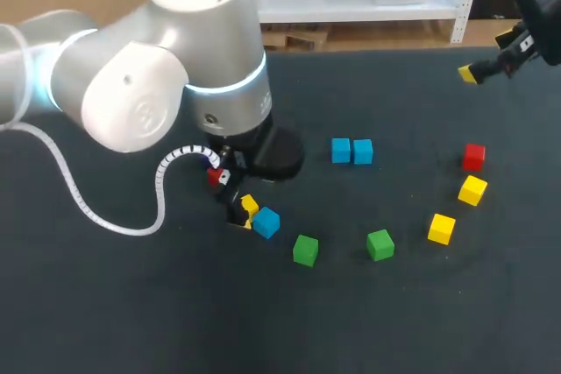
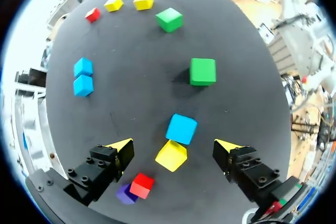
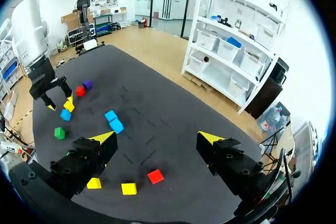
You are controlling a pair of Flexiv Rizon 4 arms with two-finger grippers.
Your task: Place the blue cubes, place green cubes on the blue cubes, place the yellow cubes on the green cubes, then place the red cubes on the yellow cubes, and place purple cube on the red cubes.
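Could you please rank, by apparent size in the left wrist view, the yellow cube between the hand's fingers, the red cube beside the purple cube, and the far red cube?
1. yellow cube
2. red cube beside the purple cube
3. far red cube
Nearness to the camera probably explains the reds' difference.

Table — dark, matt, felt-like, green cube smooth and faintly glossy, left arm shell — glossy silver
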